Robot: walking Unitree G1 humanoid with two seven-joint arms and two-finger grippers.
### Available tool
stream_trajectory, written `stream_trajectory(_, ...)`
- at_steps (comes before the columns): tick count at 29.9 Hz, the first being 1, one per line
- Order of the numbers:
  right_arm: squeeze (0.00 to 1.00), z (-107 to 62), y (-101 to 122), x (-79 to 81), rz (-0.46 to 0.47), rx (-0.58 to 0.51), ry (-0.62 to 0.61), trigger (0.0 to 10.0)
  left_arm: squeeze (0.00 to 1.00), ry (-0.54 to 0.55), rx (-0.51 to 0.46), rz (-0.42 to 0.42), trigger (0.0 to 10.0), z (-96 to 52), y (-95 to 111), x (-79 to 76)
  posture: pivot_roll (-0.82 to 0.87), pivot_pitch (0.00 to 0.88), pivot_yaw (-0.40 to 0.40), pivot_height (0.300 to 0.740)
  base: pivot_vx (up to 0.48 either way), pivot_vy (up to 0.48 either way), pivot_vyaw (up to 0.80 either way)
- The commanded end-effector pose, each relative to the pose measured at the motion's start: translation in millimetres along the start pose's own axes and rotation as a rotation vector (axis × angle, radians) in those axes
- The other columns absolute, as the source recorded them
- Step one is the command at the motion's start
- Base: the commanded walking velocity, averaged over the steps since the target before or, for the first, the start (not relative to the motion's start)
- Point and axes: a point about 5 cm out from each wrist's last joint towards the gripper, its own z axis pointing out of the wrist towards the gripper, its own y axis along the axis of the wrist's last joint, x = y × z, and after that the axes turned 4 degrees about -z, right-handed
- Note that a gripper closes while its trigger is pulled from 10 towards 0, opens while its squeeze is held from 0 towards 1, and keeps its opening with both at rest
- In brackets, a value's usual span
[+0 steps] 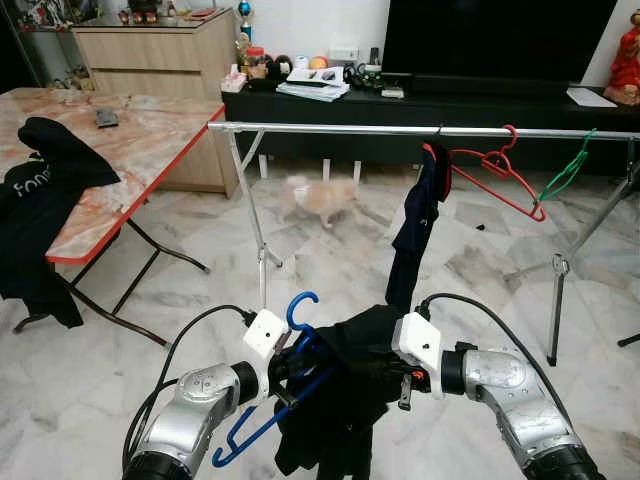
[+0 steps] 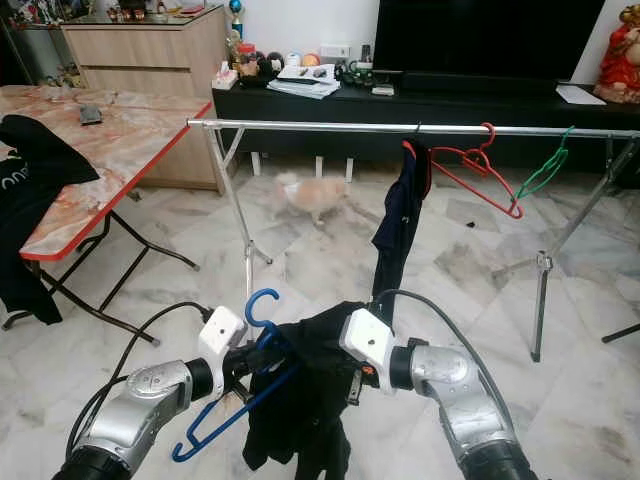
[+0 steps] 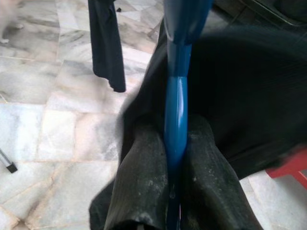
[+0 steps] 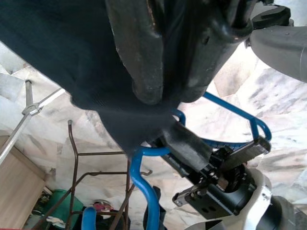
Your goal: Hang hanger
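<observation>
A blue plastic hanger (image 1: pixel 262 428) with a black garment (image 1: pixel 335 410) draped over it hangs low in front of me. My left gripper (image 1: pixel 290 365) is shut on the hanger's neck; in the left wrist view both fingers (image 3: pixel 139 191) press the blue bar (image 3: pixel 176 120). My right gripper (image 1: pixel 375 365) is shut on the black garment beside the hanger, its fingers (image 4: pixel 144 57) pinching the cloth (image 4: pixel 57 43). A silver clothes rail (image 1: pixel 400 129) runs across the room ahead, well above and beyond both grippers.
On the rail hang a dark garment (image 1: pixel 415 225), an empty red hanger (image 1: pixel 495 165) and a green hanger (image 1: pixel 565 172). A folding table (image 1: pixel 140 140) with black clothes (image 1: pixel 40 190) stands left. A small pale animal (image 1: pixel 320 197) is behind the rail, near a black TV cabinet (image 1: pixel 420 110).
</observation>
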Motion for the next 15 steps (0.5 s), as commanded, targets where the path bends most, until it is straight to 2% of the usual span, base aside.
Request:
stream_trajectory(1,0.87,-0.6,8,-2.4,-0.042,-0.008,0.015,10.0,0.00,-0.001,-0.055,0.017,10.0,1.0,13,2.2,0.06,0.023,-0.004,0.740,0.000,0.000,0.00)
stream_trajectory(10,0.88,-0.9,7,-2.6,-0.050,0.004,0.014,10.0,0.00,-0.014,-0.093,-0.014,10.0,2.6,15,-0.9,0.06,0.024,-0.007,0.740,0.000,0.000,0.00)
stream_trajectory(13,0.87,-2.1,11,-8.5,-0.069,-0.007,-0.035,10.0,0.00,-0.022,-0.105,-0.024,10.0,2.8,16,-2.3,0.06,0.025,-0.009,0.740,0.000,0.000,0.00)
stream_trajectory(14,0.79,-4.1,16,-14.4,-0.075,-0.026,-0.080,10.0,0.00,-0.026,-0.104,-0.022,10.0,2.5,15,-2.5,0.06,0.026,-0.009,0.740,0.000,0.000,0.00)
stream_trajectory(15,0.79,-5.6,19,-18.4,-0.078,-0.040,-0.110,10.0,0.00,-0.029,-0.103,-0.020,10.0,2.3,15,-2.6,0.06,0.026,-0.009,0.740,0.000,0.000,0.00)
